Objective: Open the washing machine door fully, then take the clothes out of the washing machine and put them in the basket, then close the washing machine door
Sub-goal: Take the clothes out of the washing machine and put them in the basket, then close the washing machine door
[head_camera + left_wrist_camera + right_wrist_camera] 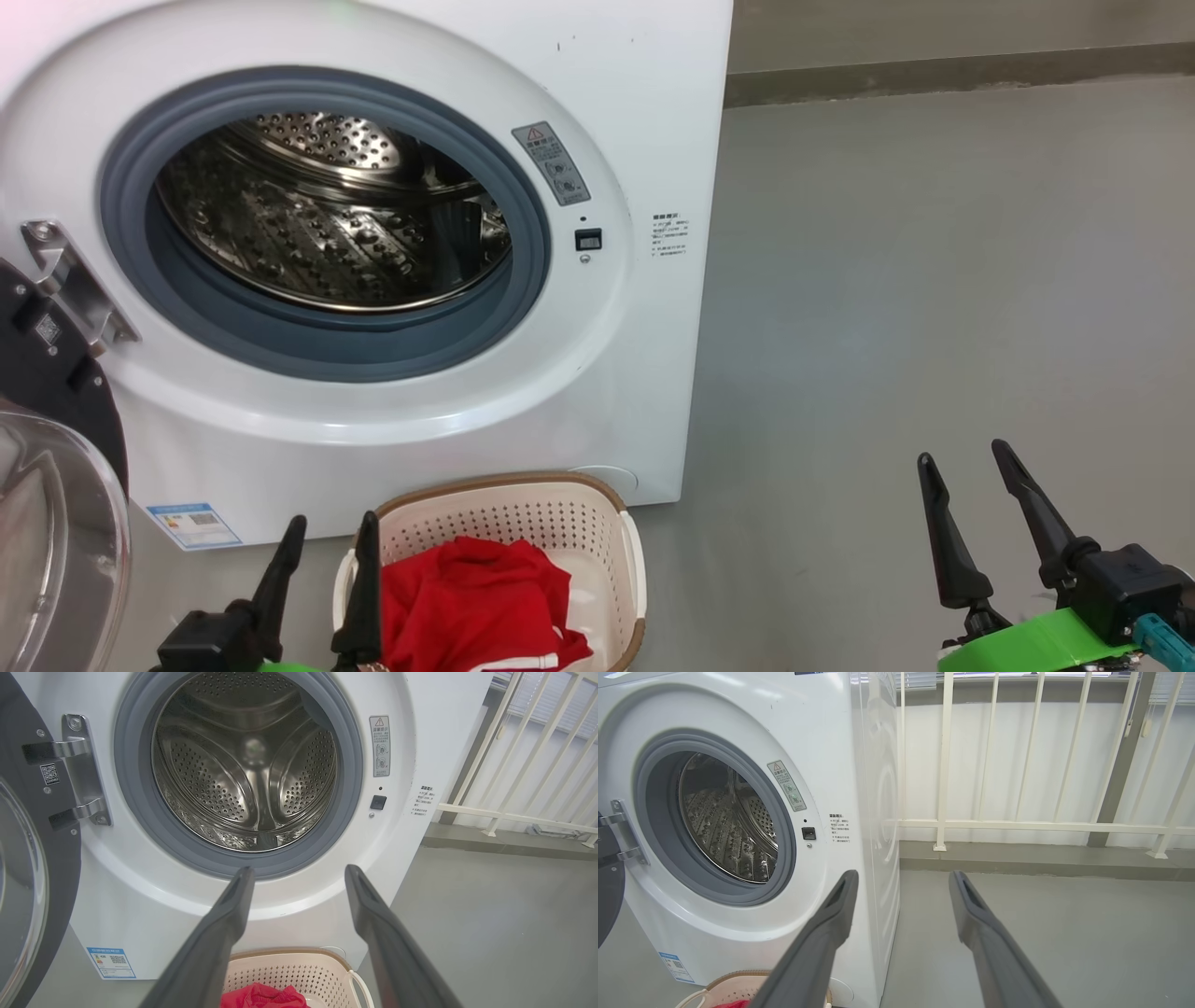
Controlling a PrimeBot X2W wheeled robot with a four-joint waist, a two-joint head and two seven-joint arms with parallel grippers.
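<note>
The white washing machine [597,84] stands with its steel drum [327,215] bare of clothes. Its door [56,467] is swung wide open at the left, black rim and clear glass bowl facing me, and appears again in the left wrist view as the door [28,868]. Red clothes [476,597] lie in the cream basket [523,523] on the floor in front of the machine. My left gripper [331,532] hangs open just left of the basket, holding nothing. My right gripper [966,457] stands open over bare floor to the right.
Grey floor [934,280] stretches to the right of the machine. A white railing [1017,826] on a low kerb runs behind it. The door's metal hinge [70,280] juts from the machine's left side.
</note>
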